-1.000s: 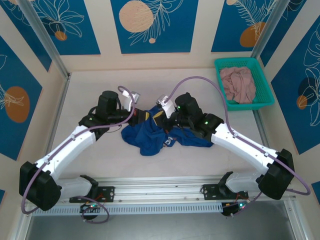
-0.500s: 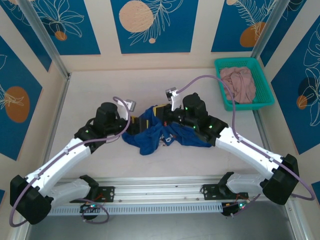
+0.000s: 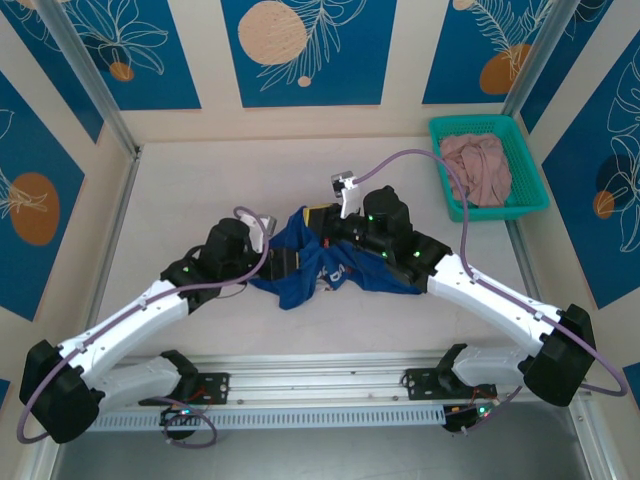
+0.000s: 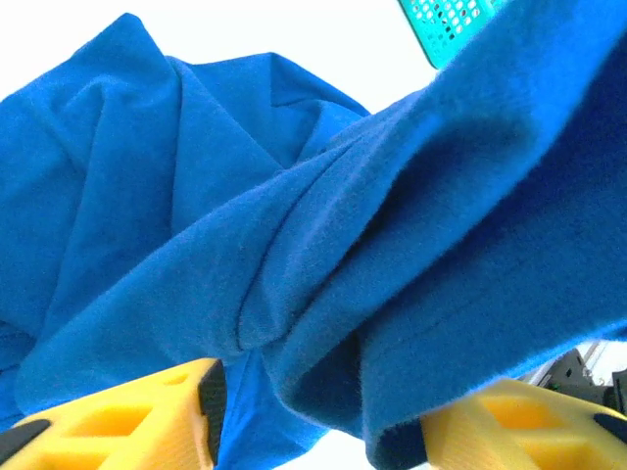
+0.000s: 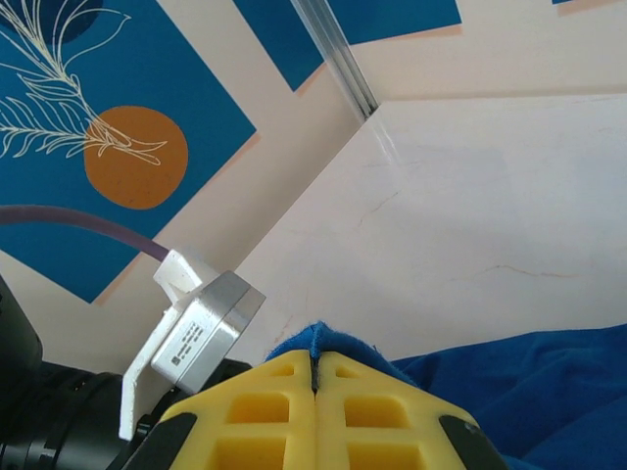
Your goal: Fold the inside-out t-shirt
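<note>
My left claw (image 4: 318, 411) stands spread around a hanging fold of the inside-out t-shirt (image 3: 300, 272), not pinching it. My right claw (image 5: 315, 364) is pressed together on an edge of it. The shirt lies bunched near the middle of the bench (image 3: 200, 190). Closing left on several layers could twist it further or tug that edge free.
</note>
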`<state>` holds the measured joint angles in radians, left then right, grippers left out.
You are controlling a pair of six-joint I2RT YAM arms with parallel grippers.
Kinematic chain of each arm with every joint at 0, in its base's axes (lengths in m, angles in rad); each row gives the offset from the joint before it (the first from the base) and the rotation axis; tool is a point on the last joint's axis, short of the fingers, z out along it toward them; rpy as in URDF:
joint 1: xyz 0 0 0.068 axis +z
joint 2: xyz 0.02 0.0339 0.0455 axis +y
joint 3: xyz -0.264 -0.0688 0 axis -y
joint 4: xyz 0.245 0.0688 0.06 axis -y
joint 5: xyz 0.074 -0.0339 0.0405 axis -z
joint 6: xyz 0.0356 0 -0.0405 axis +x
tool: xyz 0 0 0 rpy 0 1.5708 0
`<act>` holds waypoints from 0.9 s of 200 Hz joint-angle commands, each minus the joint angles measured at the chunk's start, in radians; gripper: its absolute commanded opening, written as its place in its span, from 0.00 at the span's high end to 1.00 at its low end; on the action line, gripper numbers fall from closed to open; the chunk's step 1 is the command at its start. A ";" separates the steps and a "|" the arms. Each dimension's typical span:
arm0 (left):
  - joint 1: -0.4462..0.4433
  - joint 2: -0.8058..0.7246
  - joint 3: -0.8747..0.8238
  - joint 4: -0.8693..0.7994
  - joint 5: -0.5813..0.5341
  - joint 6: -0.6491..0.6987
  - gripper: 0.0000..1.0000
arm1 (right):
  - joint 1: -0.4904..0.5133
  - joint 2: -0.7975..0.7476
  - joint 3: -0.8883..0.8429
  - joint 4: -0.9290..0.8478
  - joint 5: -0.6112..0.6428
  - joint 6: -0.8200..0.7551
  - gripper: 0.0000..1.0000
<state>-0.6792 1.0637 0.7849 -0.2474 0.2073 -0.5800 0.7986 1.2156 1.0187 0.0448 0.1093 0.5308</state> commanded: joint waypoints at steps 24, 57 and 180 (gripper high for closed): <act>-0.018 0.028 -0.004 0.003 0.007 -0.030 0.64 | 0.007 0.004 0.006 0.036 0.054 -0.029 1.00; -0.030 0.004 -0.008 -0.040 -0.014 -0.020 0.88 | 0.005 0.004 0.012 -0.011 0.106 -0.081 1.00; -0.005 -0.062 -0.118 0.042 -0.297 0.290 1.00 | 0.033 -0.065 -0.139 -0.383 -0.374 -0.332 0.69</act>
<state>-0.6903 0.9916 0.6937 -0.2722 -0.0811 -0.3550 0.8345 1.1622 0.8745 -0.3019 -0.1730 0.2489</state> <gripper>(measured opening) 0.046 0.274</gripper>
